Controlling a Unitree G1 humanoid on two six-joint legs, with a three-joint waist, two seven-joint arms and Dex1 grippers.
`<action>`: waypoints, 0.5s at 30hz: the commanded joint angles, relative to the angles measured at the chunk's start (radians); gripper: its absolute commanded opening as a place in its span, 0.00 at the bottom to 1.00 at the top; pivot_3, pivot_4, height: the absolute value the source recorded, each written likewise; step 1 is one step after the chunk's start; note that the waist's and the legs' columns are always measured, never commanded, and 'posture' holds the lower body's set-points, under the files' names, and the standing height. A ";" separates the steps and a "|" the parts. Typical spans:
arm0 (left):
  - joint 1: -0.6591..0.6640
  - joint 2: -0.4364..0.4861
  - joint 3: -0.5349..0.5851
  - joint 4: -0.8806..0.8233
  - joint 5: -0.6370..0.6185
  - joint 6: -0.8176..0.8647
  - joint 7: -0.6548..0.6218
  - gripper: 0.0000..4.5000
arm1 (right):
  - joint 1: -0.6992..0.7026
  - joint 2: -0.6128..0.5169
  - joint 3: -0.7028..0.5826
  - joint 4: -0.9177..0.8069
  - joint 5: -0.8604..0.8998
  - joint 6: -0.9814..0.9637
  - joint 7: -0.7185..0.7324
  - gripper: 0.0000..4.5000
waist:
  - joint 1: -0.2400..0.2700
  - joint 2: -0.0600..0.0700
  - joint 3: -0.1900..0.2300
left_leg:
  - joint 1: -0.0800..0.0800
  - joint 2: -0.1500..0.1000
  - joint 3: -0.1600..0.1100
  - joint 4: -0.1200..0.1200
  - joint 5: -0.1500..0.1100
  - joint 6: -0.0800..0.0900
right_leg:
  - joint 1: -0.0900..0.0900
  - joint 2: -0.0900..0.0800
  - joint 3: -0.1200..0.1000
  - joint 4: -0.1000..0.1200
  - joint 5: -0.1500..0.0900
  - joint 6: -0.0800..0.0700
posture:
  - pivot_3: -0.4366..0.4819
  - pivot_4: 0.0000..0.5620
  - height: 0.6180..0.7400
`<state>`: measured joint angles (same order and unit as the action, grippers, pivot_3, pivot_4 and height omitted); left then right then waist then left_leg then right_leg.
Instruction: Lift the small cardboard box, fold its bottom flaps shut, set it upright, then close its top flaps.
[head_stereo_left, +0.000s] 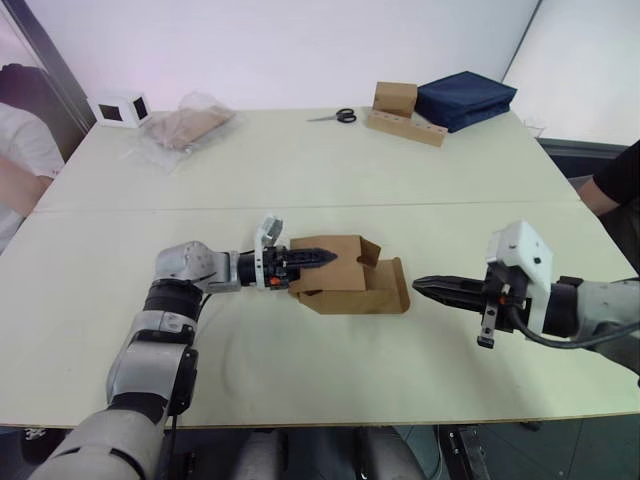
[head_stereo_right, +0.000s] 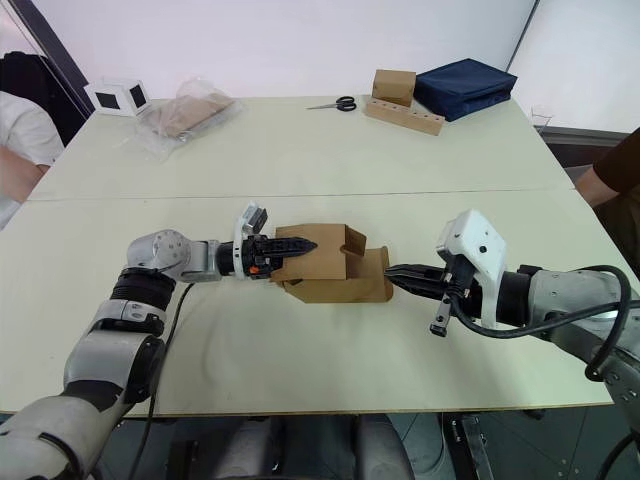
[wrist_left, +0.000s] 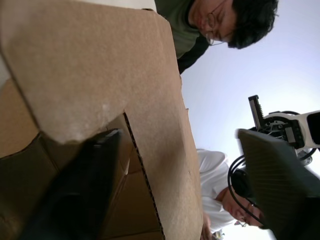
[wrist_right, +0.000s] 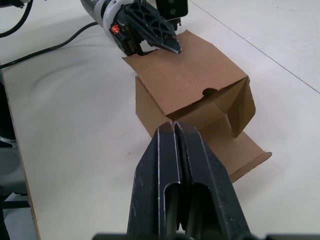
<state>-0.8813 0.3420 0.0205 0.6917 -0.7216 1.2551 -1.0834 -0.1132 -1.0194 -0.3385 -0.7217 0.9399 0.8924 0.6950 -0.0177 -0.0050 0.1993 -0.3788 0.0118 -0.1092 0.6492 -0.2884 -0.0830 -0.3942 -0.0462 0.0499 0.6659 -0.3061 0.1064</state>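
On the pale tabletop, the small cardboard box lies with one panel between the open left jaws, just ahead of the right jaws, pressed together; a thin grip there risks tearing or slipping during lifting.

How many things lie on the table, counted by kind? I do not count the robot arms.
Cardboard boxes: 2, the small cardboard box and a brown box
White cube box: 1
Plastic bag: 1
Scissors: 1
Wooden block with holes: 1
Navy bag: 1
Total: 7
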 joint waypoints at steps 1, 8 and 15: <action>-0.025 0.000 0.011 -0.016 0.005 -0.004 -0.024 0.47 | -0.005 -0.006 -0.032 -0.028 0.010 -0.011 -0.005 0.00 | 0.000 0.000 0.000 | 0.000 0.000 0.000 0.000 0.000 0.000 | 0.000 0.000 0.000 0.000 0.000 0.000 | 0.48 0.27 1.00; -0.018 0.008 0.022 -0.041 0.005 0.014 -0.030 0.01 | -0.016 -0.003 -0.019 -0.025 0.012 -0.015 -0.011 0.00 | 0.000 0.000 0.000 | 0.000 0.000 0.000 0.000 0.000 0.000 | 0.000 0.000 0.000 0.000 0.000 0.000 | 0.48 0.27 1.00; 0.008 0.038 0.068 -0.143 -0.031 0.053 -0.017 0.01 | -0.035 0.008 0.010 -0.014 0.005 -0.023 -0.015 0.00 | -0.003 0.000 0.000 | 0.000 0.000 0.000 0.000 0.000 0.000 | 0.000 0.000 0.000 0.000 0.000 0.000 | 0.48 0.27 1.00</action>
<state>-0.8717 0.3599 0.0513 0.6137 -0.7169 1.2991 -1.0983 -0.1302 -1.0183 -0.3226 -0.7215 0.9442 0.8874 0.6830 -0.0202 -0.0050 0.1993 -0.3789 0.0119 -0.1093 0.6492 -0.2884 -0.0830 -0.3945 -0.0461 0.0499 0.6660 -0.3061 0.1064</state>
